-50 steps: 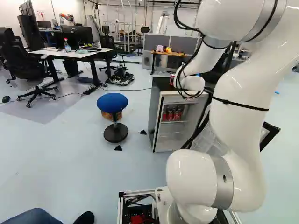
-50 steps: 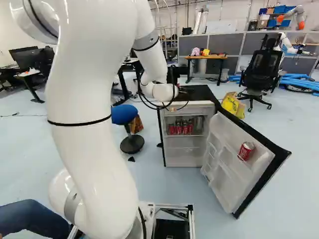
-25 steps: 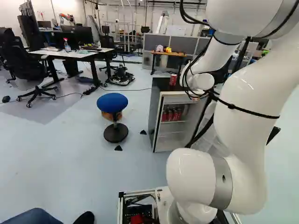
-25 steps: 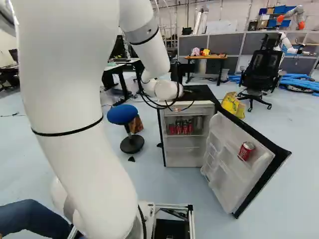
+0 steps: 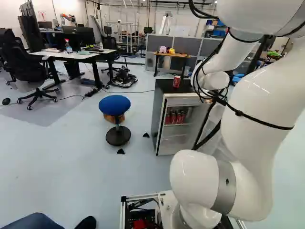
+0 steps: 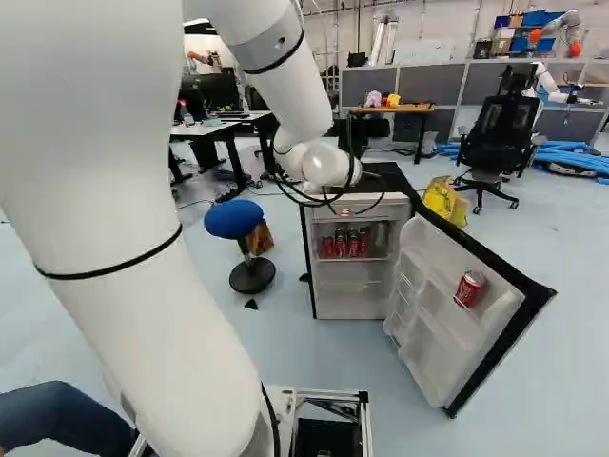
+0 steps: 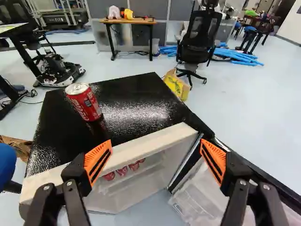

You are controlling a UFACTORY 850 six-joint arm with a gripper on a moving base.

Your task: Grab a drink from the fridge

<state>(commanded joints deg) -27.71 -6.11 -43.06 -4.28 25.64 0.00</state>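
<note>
Reaches forward with a smooth, glossy white arm point(image 6: 124, 209), bound with thin black straps and trailing looped cables. Holds the gripper point(image 6: 345, 211) with its two fingers spread wide, with ribbed orange pads point(image 7: 98, 162) facing each other across the gap. Has the open door point(image 6: 428, 333) at the right of the right base view, lined in moulded, pale plastic and edged in black, with a shiny red can point(image 6: 470, 288) tilted in its rack. Faces the boxy fridge point(image 7: 127, 148), with its flat, pale front rim lying ahead of the fingers and partly covering the upright red cans point(image 6: 341, 245) on the inner shelf. Looks over the pebbled, glossy black top point(image 7: 134, 103) to a single metal can point(image 7: 83, 101), red and cylindrical, standing upright there. Has a round, blue-seated stool point(image 5: 114, 105) beside the fridge. Looks past a crinkled yellow bag point(image 7: 176, 85) to a black mesh-backed chair point(image 7: 197, 40), smooth blue tubes point(image 7: 237, 56), a flat wooden table point(image 7: 127, 20) and, farthest, grey partition panels point(image 6: 423, 88).
</note>
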